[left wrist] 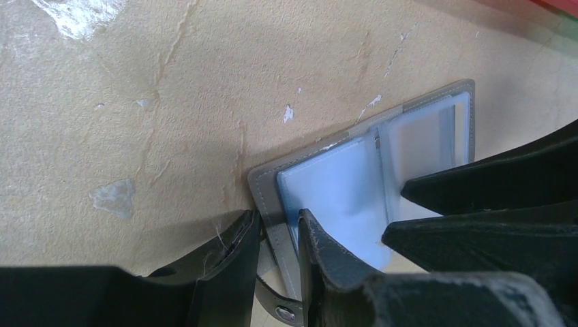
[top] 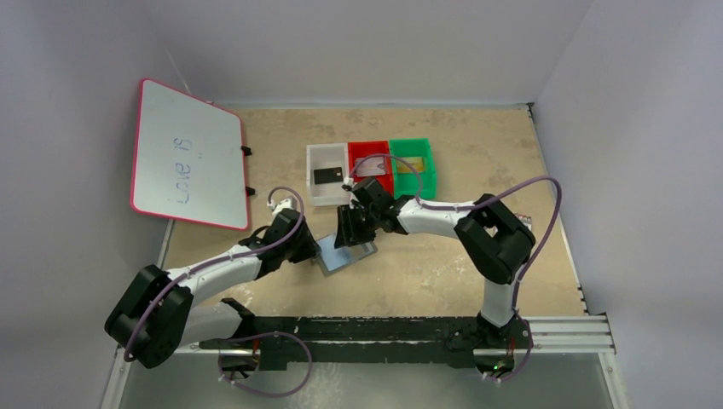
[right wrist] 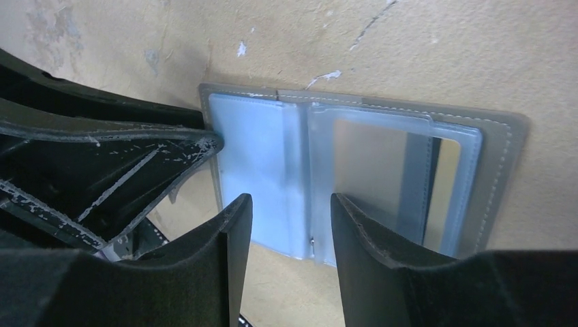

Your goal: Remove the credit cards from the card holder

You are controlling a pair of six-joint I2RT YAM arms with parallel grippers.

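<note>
The grey card holder [top: 348, 255] lies open and flat on the table, its bluish pockets [right wrist: 255, 170] facing up. My left gripper [left wrist: 278, 216] stands narrowly open astride the holder's grey left border [left wrist: 272, 197]. One finger presses on the blue pocket and the other rests on the table beside it. My right gripper [right wrist: 290, 204] hangs open over the holder's near edge at the middle fold, with nothing between its fingers. A black card [top: 327, 175] lies in the white tray [top: 314, 177]. A greyish card [top: 373, 168] lies in the red tray, and a gold card [top: 413, 162] lies in the green tray.
The red tray [top: 369, 150] and the green tray [top: 429, 166] stand in a row with the white one, just behind the grippers. A whiteboard [top: 187, 153] with a pink rim leans at the far left. Both arms meet over the holder, their fingers almost touching.
</note>
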